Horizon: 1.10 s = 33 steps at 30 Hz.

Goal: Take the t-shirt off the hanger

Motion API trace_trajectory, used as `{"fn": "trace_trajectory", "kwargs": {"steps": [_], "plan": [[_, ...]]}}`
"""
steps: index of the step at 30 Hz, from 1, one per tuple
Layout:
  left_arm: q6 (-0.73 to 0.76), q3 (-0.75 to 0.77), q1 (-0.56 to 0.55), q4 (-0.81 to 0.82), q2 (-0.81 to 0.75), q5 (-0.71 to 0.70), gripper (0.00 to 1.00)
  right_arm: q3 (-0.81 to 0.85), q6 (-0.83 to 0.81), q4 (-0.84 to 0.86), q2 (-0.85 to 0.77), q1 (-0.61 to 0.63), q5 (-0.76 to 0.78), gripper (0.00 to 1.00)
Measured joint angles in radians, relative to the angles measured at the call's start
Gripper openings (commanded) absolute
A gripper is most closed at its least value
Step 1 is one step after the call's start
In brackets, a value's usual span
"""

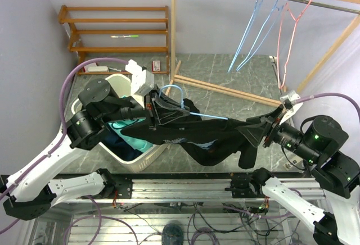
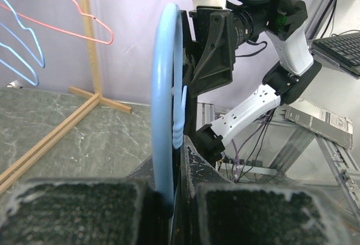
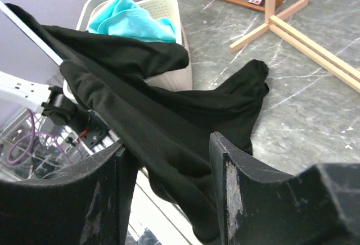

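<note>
**Hanger anchored at one end, shirt loose at the other**

From above, the black t-shirt point(image 1: 197, 135) is seen stretched between the two arms beside the basket point(image 1: 143, 158), presumably so that it can be drawn off the blue hanger point(image 1: 171, 93). At the left wrist, the hanger is clamped in the fully closed left gripper point(image 2: 171, 200) (evidently as an anchor). At the right wrist, the right gripper point(image 3: 169, 166) is seen roughly half open; cloth is draped between its fingers but not pinched.

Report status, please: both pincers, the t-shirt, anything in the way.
Left pincer shut on blue hanger. Right pincer open, black t-shirt between its fingers. T-shirt not yet off hanger. White laundry basket below it.
</note>
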Motion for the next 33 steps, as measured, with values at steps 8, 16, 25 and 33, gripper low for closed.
{"fn": "trace_trajectory", "kwargs": {"steps": [8,16,25,33], "plan": [[0.021,0.021,0.0,-0.061,-0.025,-0.034,0.07,0.031,-0.003,-0.024,-0.04,0.0,0.05,0.0],[0.02,0.021,0.0,-0.064,-0.025,-0.047,0.07,0.09,-0.005,-0.061,-0.038,0.005,0.072,0.0],[0.028,0.03,-0.009,-0.117,-0.025,-0.079,0.07,0.1,0.034,-0.067,-0.039,0.018,0.136,0.34],[0.023,0.062,-0.002,-0.1,-0.07,-0.088,0.07,0.049,0.017,-0.066,-0.107,0.018,0.014,0.49]]}}
